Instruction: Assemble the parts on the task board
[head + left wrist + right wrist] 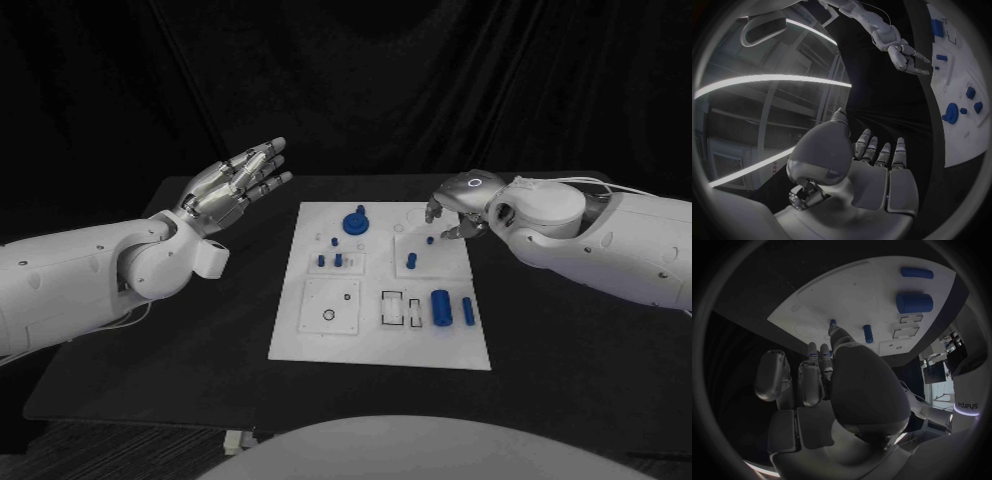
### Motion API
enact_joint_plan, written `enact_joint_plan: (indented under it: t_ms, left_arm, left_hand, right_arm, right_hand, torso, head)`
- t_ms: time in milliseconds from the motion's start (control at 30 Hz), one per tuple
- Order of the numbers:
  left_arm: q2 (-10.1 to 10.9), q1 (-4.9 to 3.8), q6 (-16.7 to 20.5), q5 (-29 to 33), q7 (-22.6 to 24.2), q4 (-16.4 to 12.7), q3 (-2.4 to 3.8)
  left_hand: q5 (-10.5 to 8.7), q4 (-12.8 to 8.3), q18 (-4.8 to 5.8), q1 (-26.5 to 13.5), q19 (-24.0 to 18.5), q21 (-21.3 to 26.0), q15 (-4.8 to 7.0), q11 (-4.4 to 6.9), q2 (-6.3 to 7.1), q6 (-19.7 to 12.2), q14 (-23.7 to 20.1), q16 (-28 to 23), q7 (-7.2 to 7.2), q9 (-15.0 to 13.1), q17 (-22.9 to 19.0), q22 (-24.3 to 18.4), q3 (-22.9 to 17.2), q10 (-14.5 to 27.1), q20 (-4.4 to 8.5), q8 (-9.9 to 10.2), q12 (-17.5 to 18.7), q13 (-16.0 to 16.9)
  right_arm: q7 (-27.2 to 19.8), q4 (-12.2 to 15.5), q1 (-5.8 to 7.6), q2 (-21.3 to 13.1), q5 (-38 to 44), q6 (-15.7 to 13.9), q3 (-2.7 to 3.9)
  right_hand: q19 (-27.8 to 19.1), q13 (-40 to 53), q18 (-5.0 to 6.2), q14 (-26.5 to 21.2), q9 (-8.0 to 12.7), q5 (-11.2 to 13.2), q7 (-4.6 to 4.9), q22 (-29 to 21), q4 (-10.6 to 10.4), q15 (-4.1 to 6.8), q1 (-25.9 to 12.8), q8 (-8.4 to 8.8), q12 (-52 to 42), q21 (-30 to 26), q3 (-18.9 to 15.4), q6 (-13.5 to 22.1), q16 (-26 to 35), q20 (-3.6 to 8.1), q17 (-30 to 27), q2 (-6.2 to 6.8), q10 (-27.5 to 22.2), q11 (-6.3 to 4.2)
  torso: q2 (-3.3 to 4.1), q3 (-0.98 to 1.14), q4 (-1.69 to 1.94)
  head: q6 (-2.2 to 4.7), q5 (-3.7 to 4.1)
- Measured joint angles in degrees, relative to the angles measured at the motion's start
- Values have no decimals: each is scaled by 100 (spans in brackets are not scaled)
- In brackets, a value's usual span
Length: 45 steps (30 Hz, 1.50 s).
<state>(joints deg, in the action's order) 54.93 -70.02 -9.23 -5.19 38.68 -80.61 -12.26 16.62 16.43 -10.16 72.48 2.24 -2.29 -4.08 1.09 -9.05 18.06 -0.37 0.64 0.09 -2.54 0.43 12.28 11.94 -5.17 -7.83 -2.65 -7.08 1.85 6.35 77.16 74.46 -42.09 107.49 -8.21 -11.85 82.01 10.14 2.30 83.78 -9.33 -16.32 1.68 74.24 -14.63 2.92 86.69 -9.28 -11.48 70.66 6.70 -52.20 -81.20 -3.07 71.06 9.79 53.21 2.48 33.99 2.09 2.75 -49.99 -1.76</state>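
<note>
The left hand (235,187) is raised beside the board, fingers spread wide, holding nothing. The right hand (459,207) hangs over the far right corner of the flat white plastic task board (325,335), fingers apart and empty. Small blue plastic parts (441,310) sit across the board, mid-bench.

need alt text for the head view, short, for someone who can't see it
A white task board with small blue parts lies mid-table on a black table. The right hand hovers over the board's far right corner, fingers pointing down; the left hand is raised open, off to the board's left.
</note>
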Motion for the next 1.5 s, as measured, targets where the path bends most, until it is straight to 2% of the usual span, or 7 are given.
enact_joint_plan:
  t_ms: [133, 333, 600, 733, 1067, 1367, 1500]
  left_arm:
    - [8, 1, 29, 4, 2, -17, 0]
    - [4, 30, 52, 8, 3, -39, 0]
    - [-13, 72, 45, 10, 4, -53, -1]
    - [-18, 77, 39, 11, 5, -42, -1]
    - [-2, 90, 25, 13, 6, -18, -1]
    - [5, 111, 0, 15, 7, 0, 0]
    - [5, 113, -9, 16, 8, 4, 0]
  left_hand:
    - [0, 0, 2, 0, -68, 65, 60, 43, 0, -259, 59, 0, 2, 12, 0, -238, 0, 18, 96, 0, 4, 0]
    - [9, 0, 2, 0, -141, 67, 58, -19, 0, 395, 59, 0, 144, 9, -1, -573, 1, 77, 22, -1, 4, 0]
    - [263, -8, 0, 208, -167, 67, -67, -111, -82, 447, -62, -1, 197, 9, -1, -571, 195, 108, -291, -1, 4, 0]
    - [332, -8, 0, 247, -170, 67, -115, -110, -109, 447, -11, -1, 197, 9, -1, -571, 195, 108, -297, -1, 4, 0]
    - [591, -9, -3, 525, -128, 66, -159, -156, -132, 382, 32, 0, 275, 9, 0, -565, 194, 65, -479, -1, 4, 0]
    - [724, -9, -3, 582, -139, 66, -235, -215, -186, 426, 108, 1, 321, 9, 1, -557, 194, 86, -592, -1, 3, 0]
    - [790, -9, -3, 640, -77, 66, -270, -249, -213, 377, 143, 1, 373, 9, 2, -554, 194, 52, -653, -1, 3, 0]
  right_arm:
    - [-45, -98, -26, 37, -106, 9, 3]
    - [-104, -181, -100, 71, -212, 8, 2]
    - [-183, -243, -206, 115, -296, -5, -2]
    - [-213, -279, -230, 148, -328, -17, 1]
    - [-273, -365, -292, 236, -386, -84, 2]
    - [-330, -446, -321, 326, -422, -133, 1]
    - [-358, -532, -362, 382, -443, -137, 2]
  right_hand:
    - [20, -25, 0, 0, 11, 112, 141, 0, -86, -1, 0, 14, 0, 0, -87, 52, 0, -20, 2, 0, 0, 1]
    - [21, -73, 0, 0, 10, 111, 171, 0, -86, -1, 0, 13, 0, 0, -87, -194, 0, -20, 3, 0, 44, 40]
    - [20, -153, 0, 0, 10, -319, 173, 0, -85, -1, 84, 14, 0, 0, -86, -197, 0, -20, 5, -83, 180, 52]
    - [22, -183, 0, 0, 10, -322, 238, 0, -85, -1, 84, 14, 0, 0, -86, -261, 0, -20, 7, -84, 325, 38]
    - [21, -325, 0, 0, 11, -1073, 336, 0, -86, -1, 86, 147, 110, 0, -83, -216, 0, -21, 16, -83, 394, 100]
    - [42, -401, -1, 0, 11, -1210, 337, 0, -79, -1, 87, 197, 158, 0, 177, -217, 0, -40, 20, -84, 518, 102]
    - [42, -445, -1, 0, 10, -1543, 402, 0, -77, -2, 87, 198, 177, 0, 509, -283, 0, -40, 24, -84, 538, 122]
  torso:
    - [4, 5, -3]
    - [14, 10, -14]
    - [14, 16, -9]
    - [12, 15, -7]
    - [5, 12, -8]
    - [1, 10, 0]
    - [1, 10, 0]
  head:
    - [0, -9]
    - [0, 15]
    - [0, 37]
    - [0, 34]
    - [0, 35]
    - [0, 77]
    - [0, 79]
